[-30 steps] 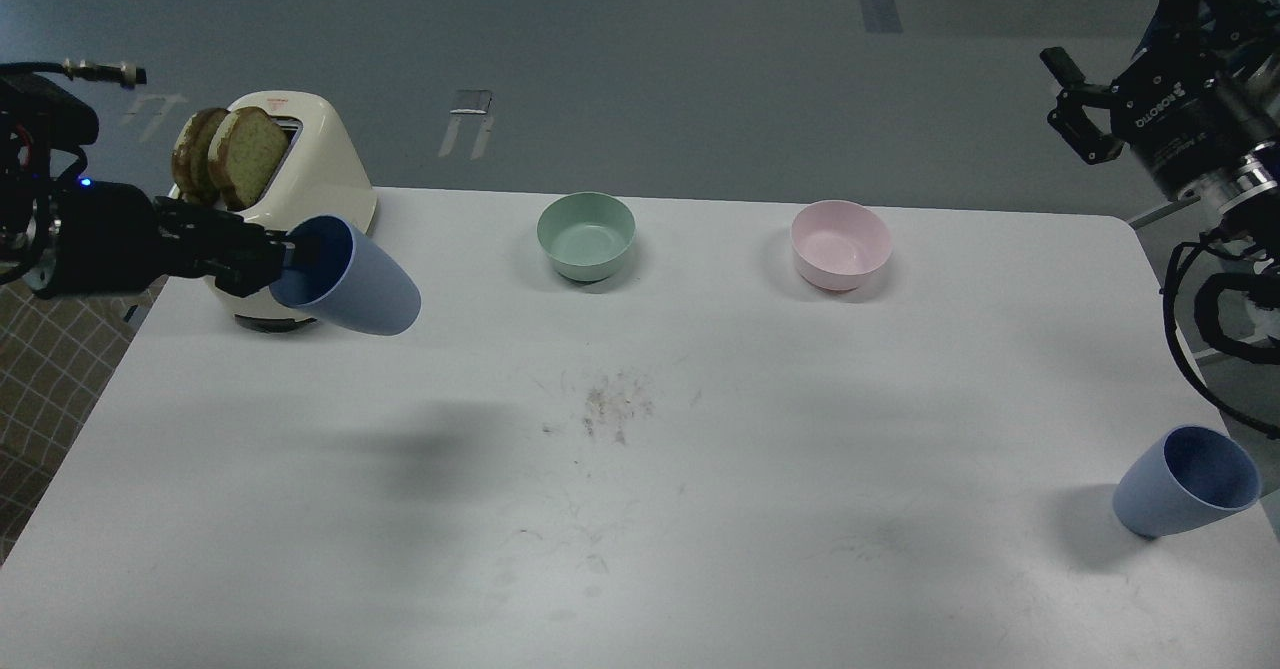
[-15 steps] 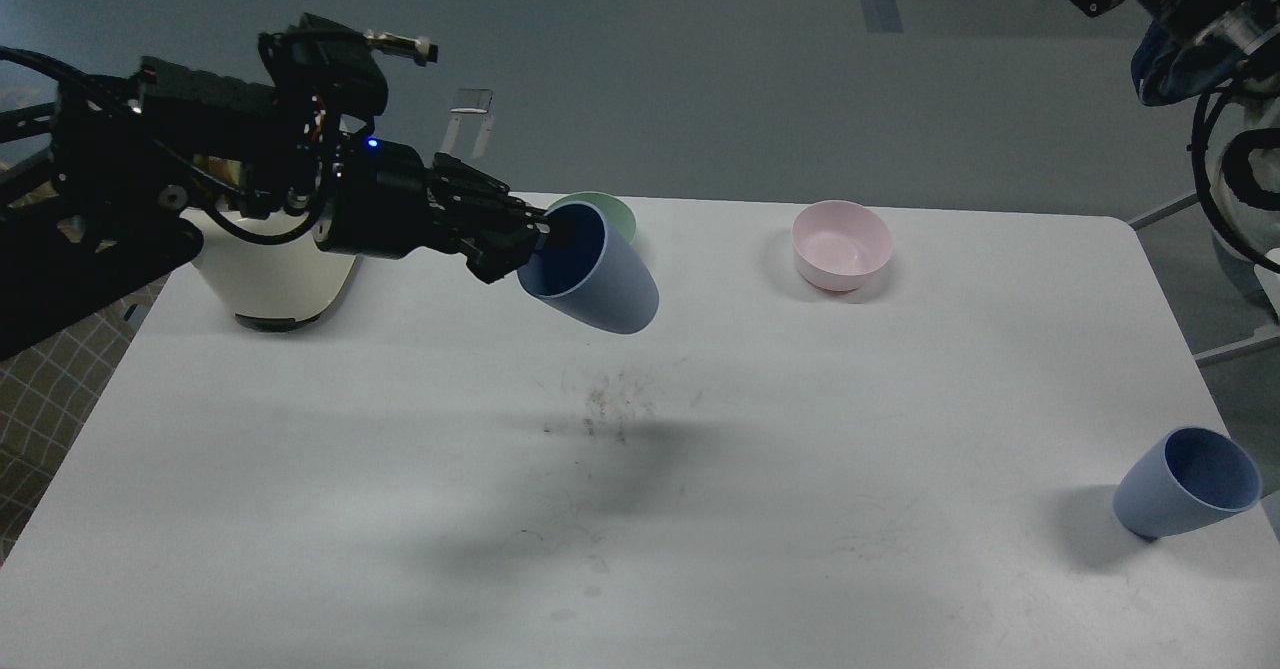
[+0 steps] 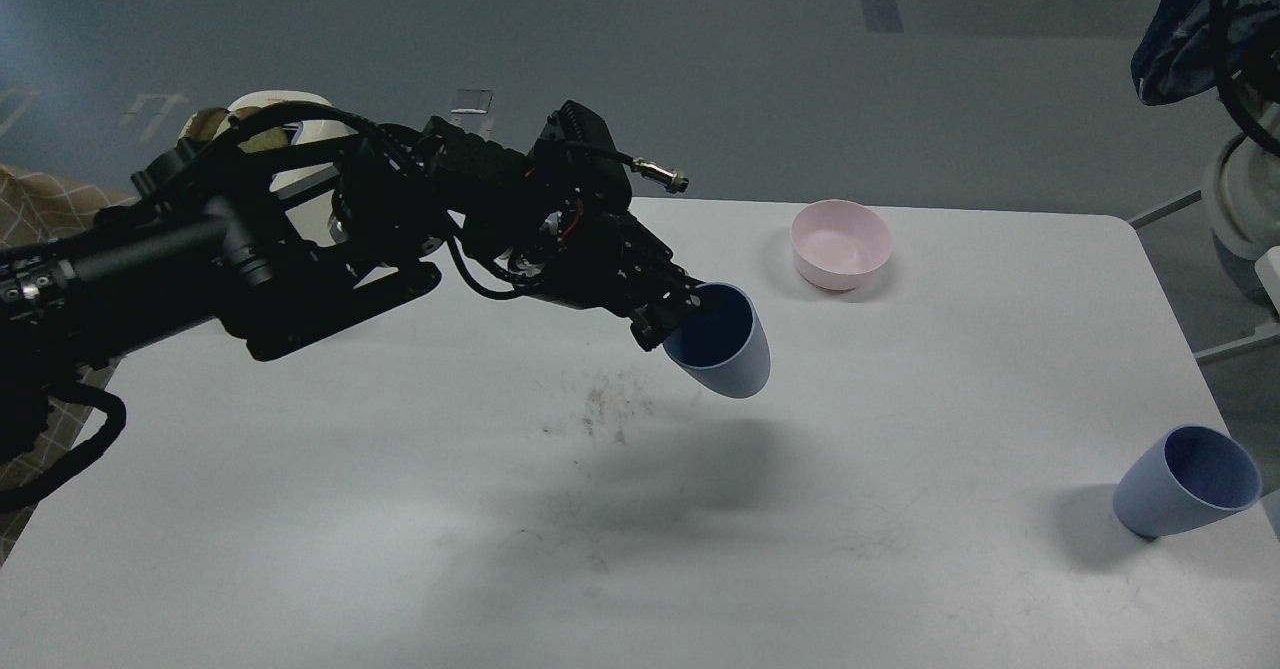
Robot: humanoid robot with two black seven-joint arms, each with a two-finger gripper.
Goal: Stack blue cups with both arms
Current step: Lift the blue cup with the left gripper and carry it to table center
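Note:
My left arm reaches in from the left over the table. Its gripper [image 3: 678,315] is shut on the rim of a blue cup [image 3: 725,347] and holds it above the table's middle, tilted with its mouth toward me. The second blue cup [image 3: 1185,481] stands upright near the table's right front edge, far from either gripper. Of my right arm only cables and a dark part [image 3: 1205,19] show at the top right corner; its gripper is out of view.
A pink bowl [image 3: 841,241] stands at the back, right of the held cup. A cream toaster [image 3: 285,109] at the back left is mostly hidden by my left arm. The white table [image 3: 900,549] has scuff marks [image 3: 612,411] at its middle.
My left arm has carried the blue cup from the toaster at the left to above the table's middle and now hides the green bowl. My right gripper has risen out of view.

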